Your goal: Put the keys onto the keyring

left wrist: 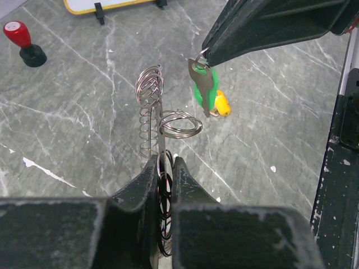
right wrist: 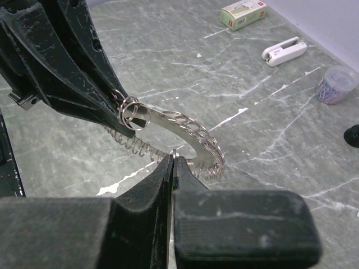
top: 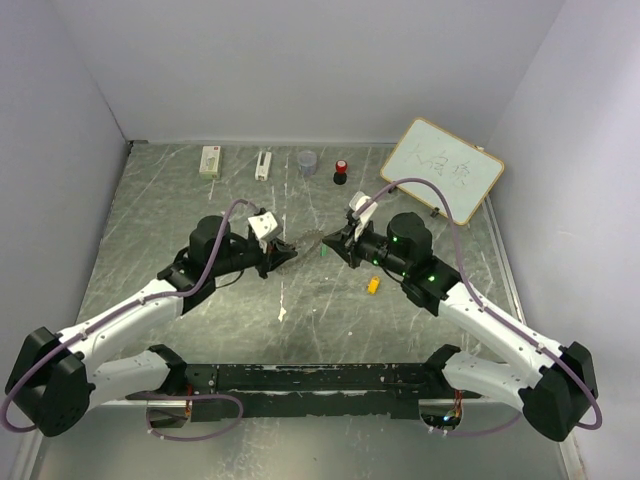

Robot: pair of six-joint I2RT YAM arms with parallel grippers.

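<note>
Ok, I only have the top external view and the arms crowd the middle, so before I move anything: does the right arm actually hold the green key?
Observer: Yes. In the left wrist view the right jaws are shut on the top of the green key, and it hangs down from them.
Operator: And the keyring, is it gripped or just resting?
Observer: Gripped. The right wrist view shows the left jaws shut on one end of the keyring, which is off the table.
Operator: Are key and ring touching?
Observer: No. The left wrist view shows a clear gap, with the key hanging to the right of the ring.
</note>
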